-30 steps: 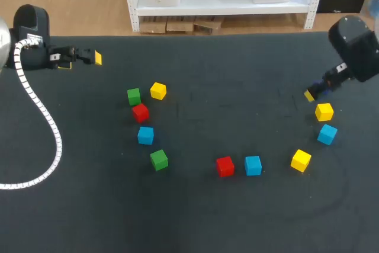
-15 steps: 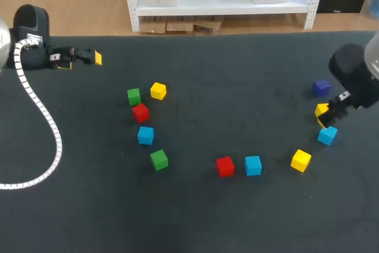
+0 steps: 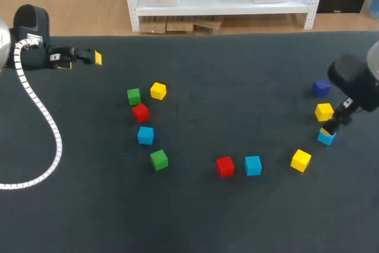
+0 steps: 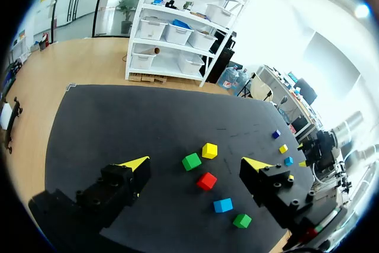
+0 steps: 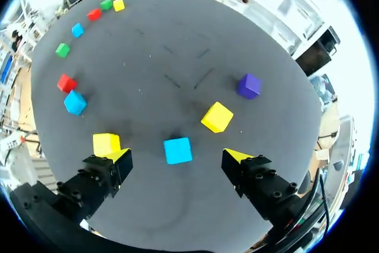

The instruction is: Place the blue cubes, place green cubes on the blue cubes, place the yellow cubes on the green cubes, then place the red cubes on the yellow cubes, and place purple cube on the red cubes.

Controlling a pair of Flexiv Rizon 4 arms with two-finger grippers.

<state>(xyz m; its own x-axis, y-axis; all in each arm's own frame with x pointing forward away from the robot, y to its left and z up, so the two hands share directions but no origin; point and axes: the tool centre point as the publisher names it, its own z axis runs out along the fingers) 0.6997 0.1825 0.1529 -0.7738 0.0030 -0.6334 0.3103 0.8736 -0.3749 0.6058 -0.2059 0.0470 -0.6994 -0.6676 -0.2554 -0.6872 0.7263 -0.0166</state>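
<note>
Right gripper [image 5: 176, 159], fingers spread wide, hangs over a small solid blue cube [image 5: 177, 150], which lies between them untouched. Just beside that blue cube sits a yellow cube [image 5: 217, 117], and a purple cube [image 5: 249, 85] lies farther off. Left gripper [image 4: 197, 164], likewise open and empty, is well apart from it.
</note>
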